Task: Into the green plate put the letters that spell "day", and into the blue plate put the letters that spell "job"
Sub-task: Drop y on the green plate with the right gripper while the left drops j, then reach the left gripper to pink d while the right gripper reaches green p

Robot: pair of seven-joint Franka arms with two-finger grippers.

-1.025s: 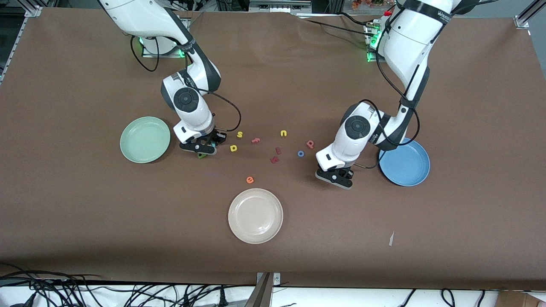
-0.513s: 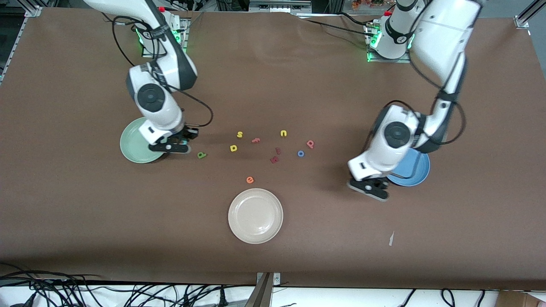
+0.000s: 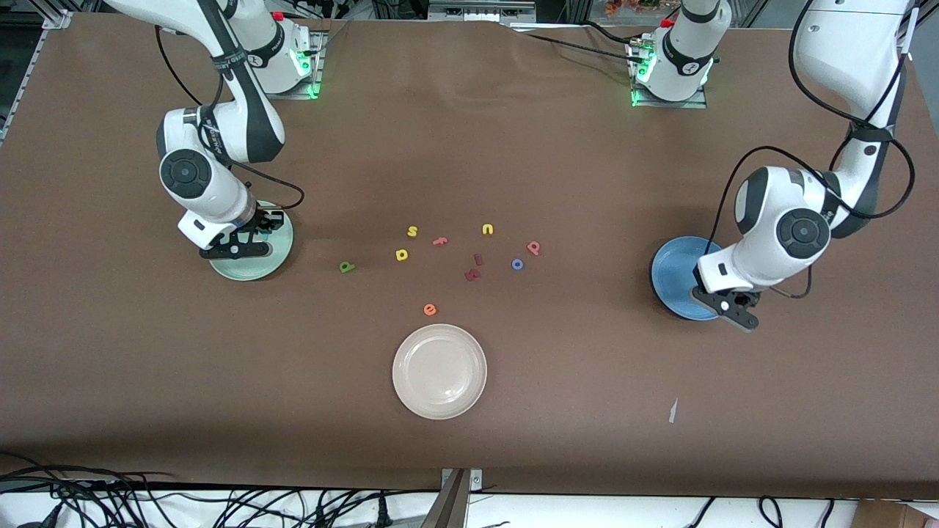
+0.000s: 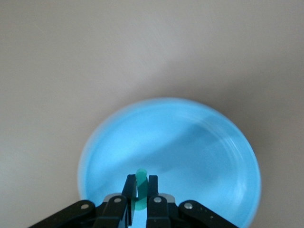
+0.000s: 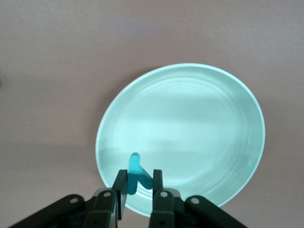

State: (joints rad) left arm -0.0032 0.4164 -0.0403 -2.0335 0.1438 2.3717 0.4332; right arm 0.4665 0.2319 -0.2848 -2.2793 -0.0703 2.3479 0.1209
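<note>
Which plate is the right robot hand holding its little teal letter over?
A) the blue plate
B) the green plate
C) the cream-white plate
B: the right gripper is shut on a teal letter and hangs over the green plate, as the right wrist view shows.

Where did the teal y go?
The teal y is pinched in the right gripper, up in the air over the green plate at the right arm's end of the table.
</note>
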